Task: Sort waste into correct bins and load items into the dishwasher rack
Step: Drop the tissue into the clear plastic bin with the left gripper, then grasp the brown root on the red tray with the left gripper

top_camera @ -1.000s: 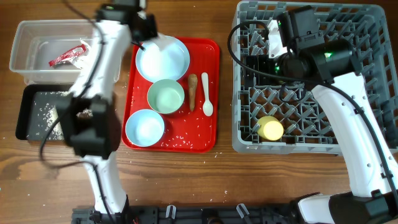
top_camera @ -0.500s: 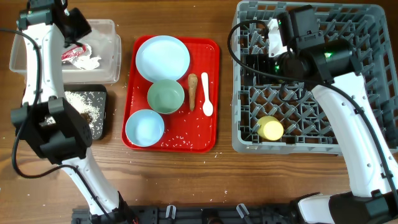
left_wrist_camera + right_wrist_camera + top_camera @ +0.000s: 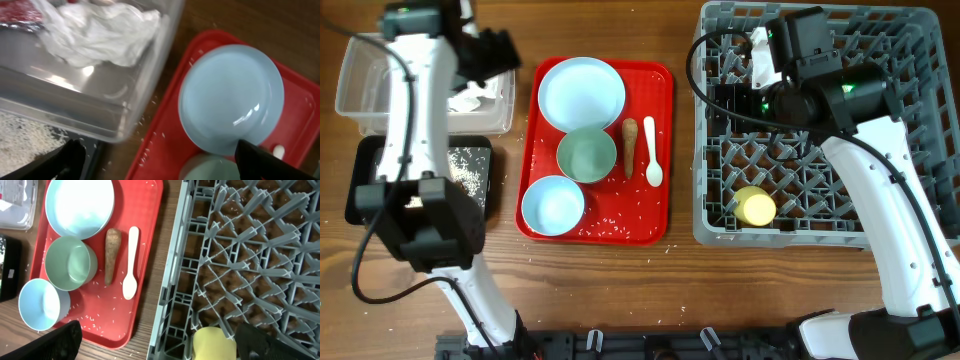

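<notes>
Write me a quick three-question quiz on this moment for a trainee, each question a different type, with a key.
1. True or false: the yellow cup already sits in the dishwasher rack.
2. Multiple choice: what lies right beside the white spoon on the red tray? A) a fork, B) the brown stick, C) a sponge.
3. Fill in: the crumpled napkin lies in the ____.

Key: 1 true. 2 B. 3 clear tub.
</notes>
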